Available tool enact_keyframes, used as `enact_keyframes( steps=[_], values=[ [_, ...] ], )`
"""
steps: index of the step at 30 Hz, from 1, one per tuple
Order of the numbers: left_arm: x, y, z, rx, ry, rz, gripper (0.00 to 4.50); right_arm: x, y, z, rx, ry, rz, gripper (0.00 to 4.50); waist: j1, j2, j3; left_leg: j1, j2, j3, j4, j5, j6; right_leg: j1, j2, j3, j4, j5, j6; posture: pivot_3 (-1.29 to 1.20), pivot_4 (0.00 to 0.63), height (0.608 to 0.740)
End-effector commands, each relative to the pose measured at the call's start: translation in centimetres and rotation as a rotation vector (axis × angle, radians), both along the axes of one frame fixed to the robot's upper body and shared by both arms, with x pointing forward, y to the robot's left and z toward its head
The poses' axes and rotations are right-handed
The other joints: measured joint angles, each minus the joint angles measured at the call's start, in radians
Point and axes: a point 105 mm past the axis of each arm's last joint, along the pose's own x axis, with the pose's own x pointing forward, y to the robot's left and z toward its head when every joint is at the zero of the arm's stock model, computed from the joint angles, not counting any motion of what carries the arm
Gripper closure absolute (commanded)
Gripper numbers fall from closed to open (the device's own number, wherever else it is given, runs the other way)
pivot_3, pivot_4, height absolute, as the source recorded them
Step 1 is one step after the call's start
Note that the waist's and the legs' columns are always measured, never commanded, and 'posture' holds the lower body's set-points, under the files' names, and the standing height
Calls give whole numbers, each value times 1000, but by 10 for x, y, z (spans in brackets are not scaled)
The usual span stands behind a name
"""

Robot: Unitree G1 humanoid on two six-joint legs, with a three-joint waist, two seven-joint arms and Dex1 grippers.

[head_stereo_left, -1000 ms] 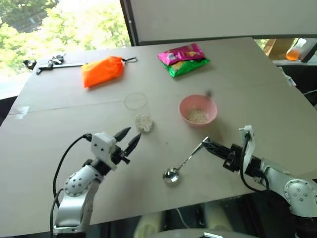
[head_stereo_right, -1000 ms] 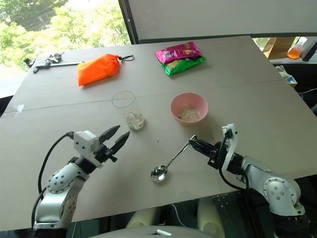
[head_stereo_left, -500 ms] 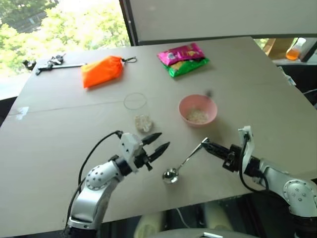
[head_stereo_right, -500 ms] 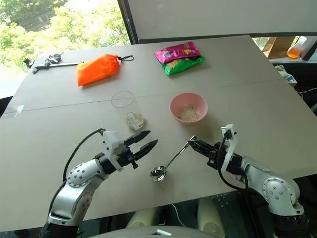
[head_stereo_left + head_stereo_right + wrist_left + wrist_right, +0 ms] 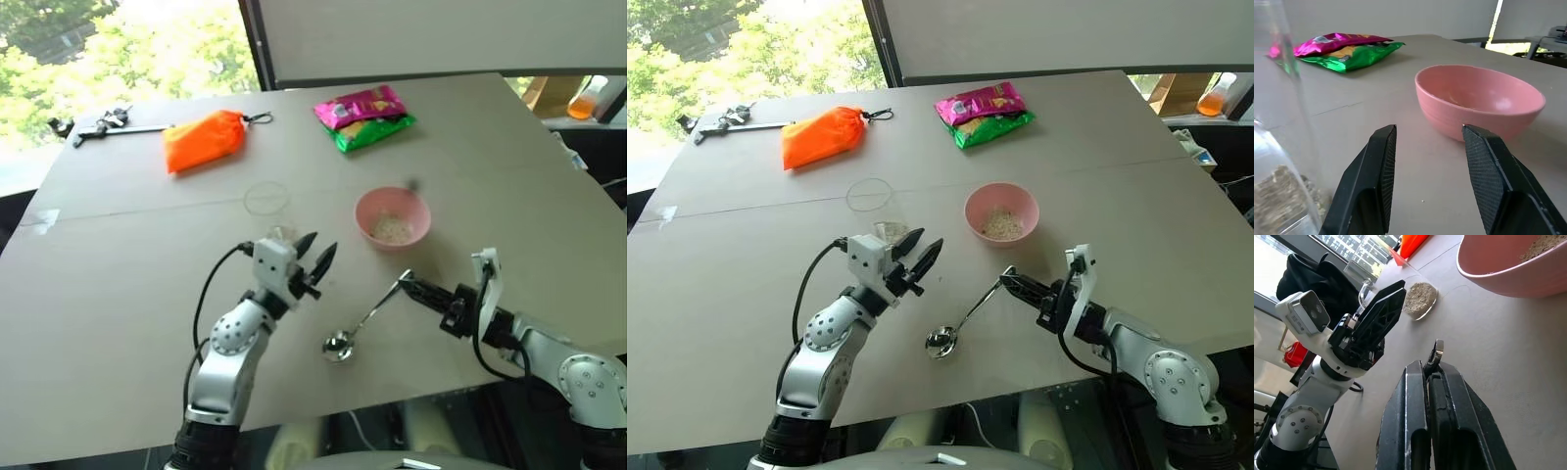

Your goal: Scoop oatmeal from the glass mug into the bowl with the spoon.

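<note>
The glass mug (image 5: 268,208) stands mid-table with oatmeal (image 5: 1277,192) in its bottom. My left gripper (image 5: 319,249) is open and empty, just to the right of the mug, and points toward the pink bowl (image 5: 392,217). In the left wrist view its fingers (image 5: 1374,176) frame the bowl (image 5: 1479,100), and the mug's wall (image 5: 1281,122) is close beside them. The bowl holds a little oatmeal (image 5: 999,225). My right gripper (image 5: 407,285) is shut on the handle end of the spoon (image 5: 364,318). The spoon's oval end (image 5: 338,346) rests on the table, empty.
An orange pouch (image 5: 203,140) and a pink-and-green snack bag (image 5: 364,117) lie at the back of the table (image 5: 118,284). A dark tool with keys (image 5: 98,124) sits at the far left corner. An orange bottle (image 5: 580,101) stands beyond the table's right edge.
My left arm swung right and forward, from the near left of the table to a spot right beside the mug, still open. The right gripper and spoon kept still.
</note>
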Motion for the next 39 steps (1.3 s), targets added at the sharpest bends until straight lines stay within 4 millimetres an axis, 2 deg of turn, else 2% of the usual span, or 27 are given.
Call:
enact_keyframes(
  steps=[1, 13, 20, 33, 39],
  values=[
    [-4, 11, 12, -13, -58, 68, 2288, 6, -7, 12, 29, -46, -25, 4500, 0, 0, 0, 0, 0, 0, 0, 0, 0, 0, 0, 0, 0, 0, 0, 0, 150, 740],
    [-4, 64, 15, 4, -71, 284, 2288, 30, -25, 38, 230, -39, -131, 4500, 0, 0, 0, 0, 0, 0, 0, 0, 0, 0, 0, 0, 0, 0, 0, 0, 150, 740],
    [-6, 84, 14, 29, -78, 339, 2288, 41, -30, 54, 322, -45, -170, 4500, -1, 0, 0, 0, 0, 0, 0, 0, 0, 0, 0, 0, 0, 0, 0, 0, 150, 740],
    [-8, 116, 22, 54, -108, 456, 2288, 41, -25, 50, 315, -29, -155, 4500, -1, 0, 0, 0, 0, 0, 0, 0, 0, 0, 0, 0, 0, 0, 0, 0, 150, 740],
    [-5, 123, 25, 78, -116, 462, 2288, 42, -22, 49, 317, -29, -150, 4500, -1, 0, 0, 0, 0, 0, 0, 0, 0, 0, 0, 0, 0, 0, 0, 0, 150, 740]
  ],
)
